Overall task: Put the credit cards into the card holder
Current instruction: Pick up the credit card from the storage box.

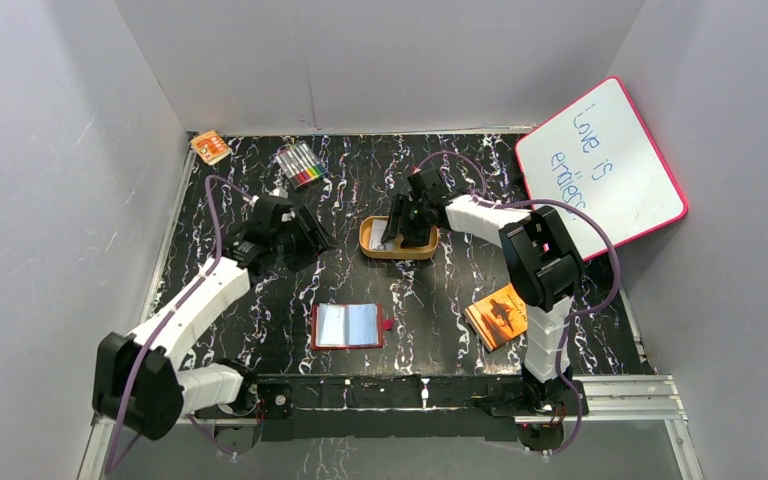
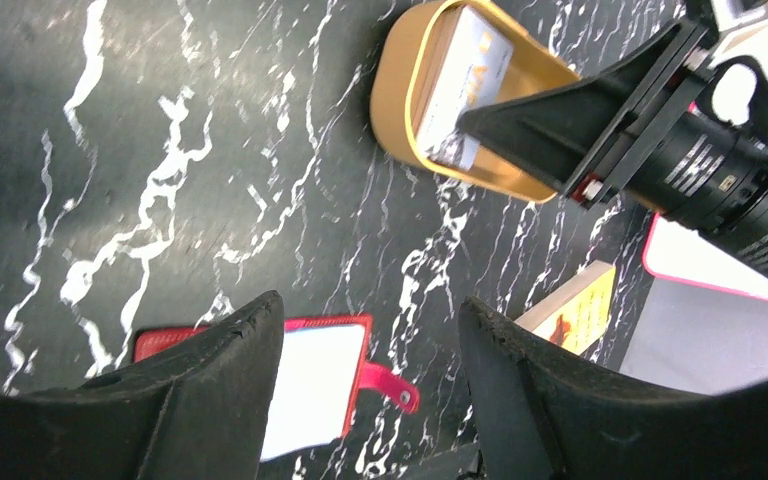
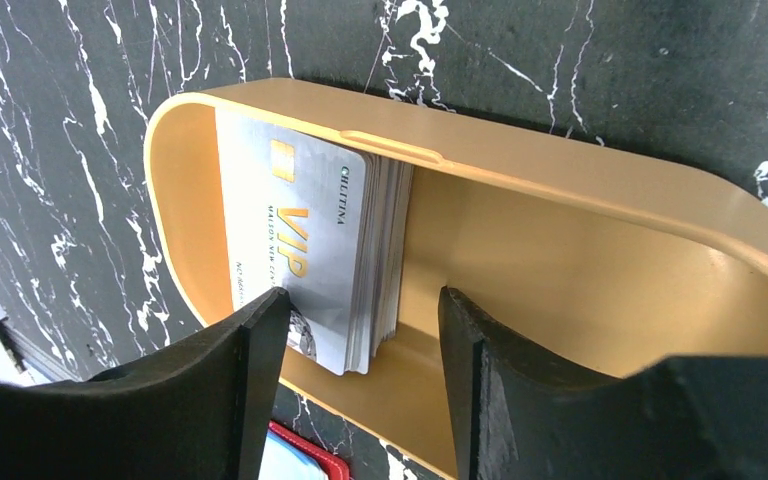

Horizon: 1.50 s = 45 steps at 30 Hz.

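Heads up: your right hand (image 3: 360, 320) is spread, fingers astride the stack of pale grey plastic credit cards (image 3: 305, 250) standing on edge in the orange oval tin (image 3: 560, 170). Squeeze now and you'll likely pinch several, or drag the tin. Their long axis crosses the tin's width, faces toward its rounded end. Left hand (image 2: 370, 340) hangs wide, empty.

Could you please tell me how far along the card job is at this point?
Done: only that the card holder lies open on the table. In hand: the right gripper stands open astride the stack of credit cards in the orange tin, not yet clamped. The left gripper hovers open and empty. Left: the whole stack, it seems, must be lifted and slotted in.
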### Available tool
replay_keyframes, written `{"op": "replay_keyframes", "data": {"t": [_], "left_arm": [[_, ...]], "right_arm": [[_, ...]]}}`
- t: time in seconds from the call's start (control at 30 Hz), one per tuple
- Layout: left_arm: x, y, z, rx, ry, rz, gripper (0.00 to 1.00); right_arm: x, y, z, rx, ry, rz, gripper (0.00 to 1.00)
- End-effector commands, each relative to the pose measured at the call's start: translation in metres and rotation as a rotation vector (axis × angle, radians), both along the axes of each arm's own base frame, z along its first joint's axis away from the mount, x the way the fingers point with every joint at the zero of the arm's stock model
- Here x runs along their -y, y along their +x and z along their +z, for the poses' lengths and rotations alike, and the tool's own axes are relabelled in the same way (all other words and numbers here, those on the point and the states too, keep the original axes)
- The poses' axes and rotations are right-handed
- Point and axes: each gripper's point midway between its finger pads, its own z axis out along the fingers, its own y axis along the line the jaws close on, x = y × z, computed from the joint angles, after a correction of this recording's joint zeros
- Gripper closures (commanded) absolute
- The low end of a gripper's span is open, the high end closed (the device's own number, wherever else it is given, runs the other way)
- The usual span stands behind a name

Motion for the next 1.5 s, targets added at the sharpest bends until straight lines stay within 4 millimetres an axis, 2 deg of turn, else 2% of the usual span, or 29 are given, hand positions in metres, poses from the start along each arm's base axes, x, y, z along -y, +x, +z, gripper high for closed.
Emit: {"op": "replay_keyframes", "data": {"t": [0.0,0.27,0.47,0.73,1.03,1.33,1.47], "left_arm": [[-0.019,-0.032,-0.003,-0.035,0.039,0.029,0.37],[-0.03,-0.051,-0.014,-0.059,0.049,0.055,0.37],[-0.031,-0.052,-0.016,-0.064,0.053,0.059,0.37],[-0.031,-0.052,-0.016,-0.064,0.054,0.061,0.38],[-0.032,-0.052,-0.018,-0.066,0.059,0.063,0.38],[-0.034,-0.051,-0.016,-0.058,0.064,0.066,0.38],[-0.034,-0.051,-0.013,-0.051,0.07,0.067,0.38]], "right_arm": [[0.001,0.002,0.015,0.036,0.047,-0.01,0.39],[0.013,-0.004,0.01,0.032,0.064,-0.037,0.49],[0.014,-0.005,0.013,0.04,0.08,-0.033,0.55],[0.011,-0.004,0.019,0.052,0.101,-0.026,0.7],[0.02,-0.009,0.021,0.055,0.096,-0.039,0.81],[0.024,-0.013,0.038,0.073,0.121,-0.038,0.99],[0.024,-0.013,0.052,0.087,0.14,-0.039,1.0]]}}
